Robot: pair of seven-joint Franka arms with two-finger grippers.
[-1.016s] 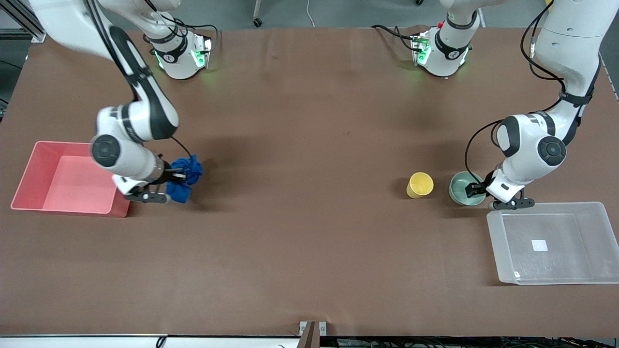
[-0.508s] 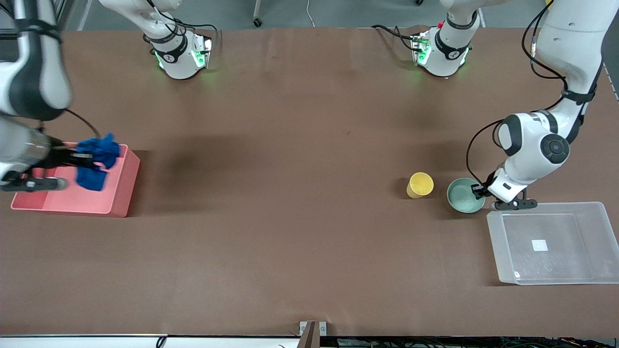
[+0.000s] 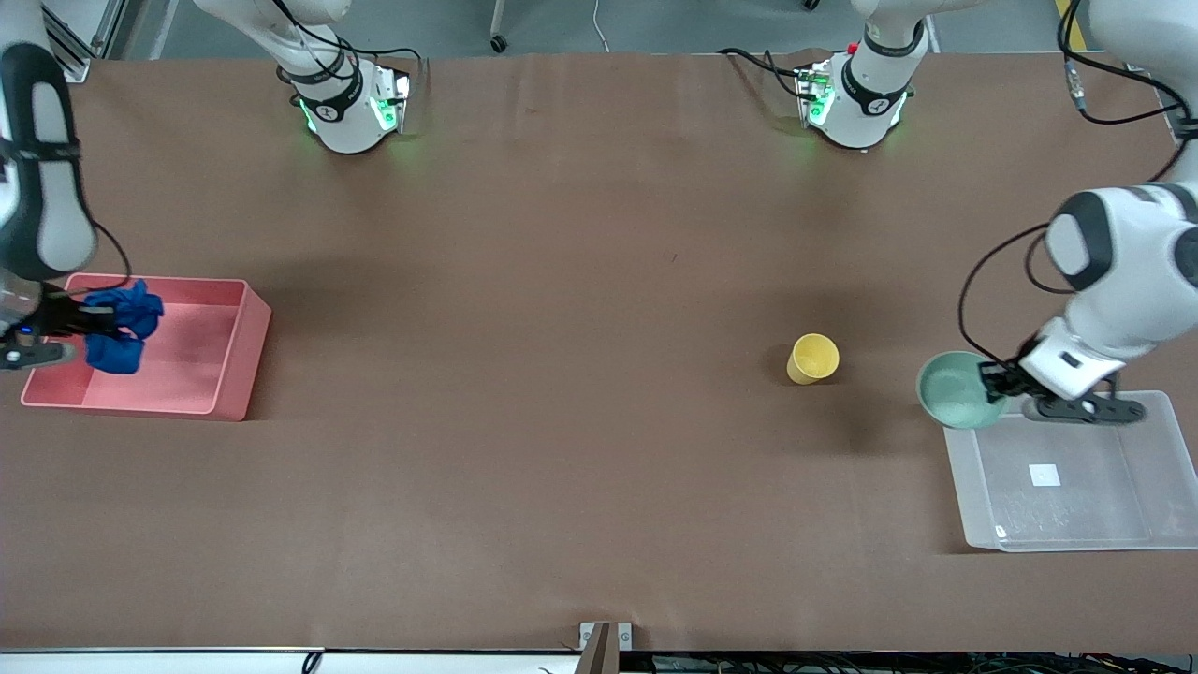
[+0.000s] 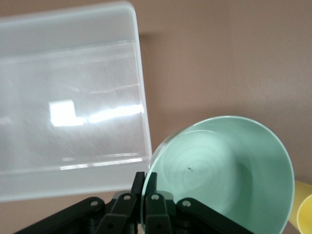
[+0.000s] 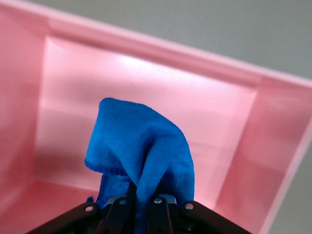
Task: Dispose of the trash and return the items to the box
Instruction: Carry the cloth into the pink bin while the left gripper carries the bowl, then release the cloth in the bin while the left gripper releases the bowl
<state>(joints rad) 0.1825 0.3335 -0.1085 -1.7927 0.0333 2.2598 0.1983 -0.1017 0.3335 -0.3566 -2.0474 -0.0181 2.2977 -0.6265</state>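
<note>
My right tool (image 3: 75,321), clamped on the blue wad (image 3: 120,329), hung over the pink bin (image 3: 211,374): release low and centred. My left tool (image 3: 994,379) pinched the green bowl's (image 3: 955,391) rim at the clear box's (image 3: 1076,524) corner: clear the wall first. The yellow cup (image 3: 812,358) stood on the tabletop (image 3: 580,468).

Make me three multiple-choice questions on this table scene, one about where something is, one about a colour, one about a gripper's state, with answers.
1. Where is the blue wad?
A. over the pink bin
B. inside the clear tub
C. beside the yellow cup

2. What colour is the bowl held by the left gripper?
A. yellow
B. mint green
C. pink

3. What is the right gripper doing?
A. open
B. shut on nothing
C. shut on the wad

Answers: 1 A, it hangs above the bin's floor. 2 B, its rim is pinched at the tub's corner. 3 C, cloth is clamped between the fingers.
</note>
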